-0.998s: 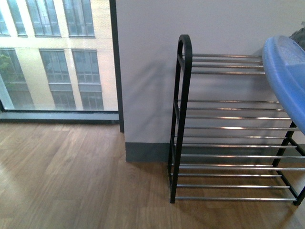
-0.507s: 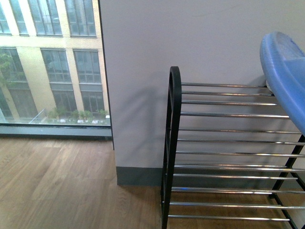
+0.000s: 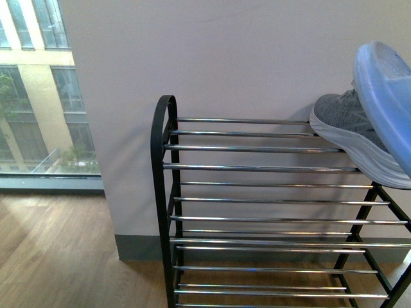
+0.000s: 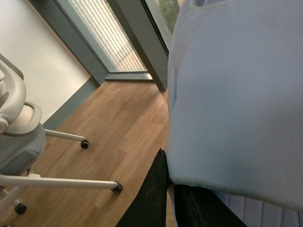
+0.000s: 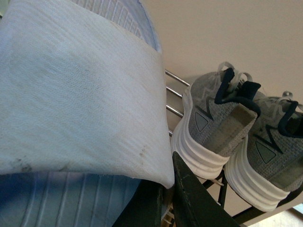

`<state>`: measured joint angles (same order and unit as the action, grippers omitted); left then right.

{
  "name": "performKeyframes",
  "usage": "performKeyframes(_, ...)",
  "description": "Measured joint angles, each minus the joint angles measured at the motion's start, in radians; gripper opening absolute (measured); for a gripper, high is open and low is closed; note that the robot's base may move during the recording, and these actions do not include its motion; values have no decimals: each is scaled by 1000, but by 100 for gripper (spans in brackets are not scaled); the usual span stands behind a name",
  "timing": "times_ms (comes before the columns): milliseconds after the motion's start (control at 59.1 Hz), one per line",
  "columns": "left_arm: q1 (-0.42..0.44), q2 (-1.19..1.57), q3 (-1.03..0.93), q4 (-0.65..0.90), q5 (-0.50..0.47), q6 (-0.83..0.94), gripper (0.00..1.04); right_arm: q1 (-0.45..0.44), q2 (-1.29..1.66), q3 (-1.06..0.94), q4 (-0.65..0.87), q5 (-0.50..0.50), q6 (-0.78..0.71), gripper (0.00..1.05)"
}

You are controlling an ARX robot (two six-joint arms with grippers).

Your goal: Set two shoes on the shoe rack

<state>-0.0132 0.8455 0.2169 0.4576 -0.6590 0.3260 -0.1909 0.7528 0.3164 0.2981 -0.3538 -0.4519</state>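
The black-framed shoe rack (image 3: 162,154) with chrome bar shelves stands against the wall. A grey knit sneaker (image 3: 350,131) with a white sole rests on its top shelf at the right. A pale blue slide sandal (image 3: 388,96) hangs in front of it at the right edge. In the right wrist view my right gripper (image 5: 168,189) is shut on this sandal's strap (image 5: 75,94), beside two grey sneakers (image 5: 222,118) on the rack. In the left wrist view my left gripper (image 4: 168,182) is shut on another pale blue slide sandal (image 4: 236,94) above the wooden floor.
A white wall (image 3: 244,58) backs the rack, with a tall window (image 3: 38,96) to its left. Wooden floor (image 3: 51,250) lies left of the rack. An office chair (image 4: 19,137) on castors stands on the floor in the left wrist view.
The front view has swung left to right: the rack has shifted left in the picture and a grey sneaker on its top shelf has come into sight. The blue sandal stays at the right edge.
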Motion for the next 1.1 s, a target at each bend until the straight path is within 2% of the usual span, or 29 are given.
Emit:
performKeyframes(152,1,0,0,0,-3,0,2,0,0,0,0,-1,2,2)
performKeyframes(220,1,0,0,0,-4,0,2,-14,11,-15,95,-132,126,2)
performKeyframes(287,1,0,0,0,-3,0,2,-5,3,-11,90,-144,235,2)
performKeyframes(406,1,0,0,0,-3,0,2,49,-5,16,77,-102,308,2)
performKeyframes(524,1,0,0,0,-4,0,2,145,43,92,96,-30,337,2)
performKeyframes(778,1,0,0,0,-3,0,2,306,339,271,222,124,326,2)
performKeyframes(1099,1,0,0,0,-3,0,2,325,716,563,215,259,262,2)
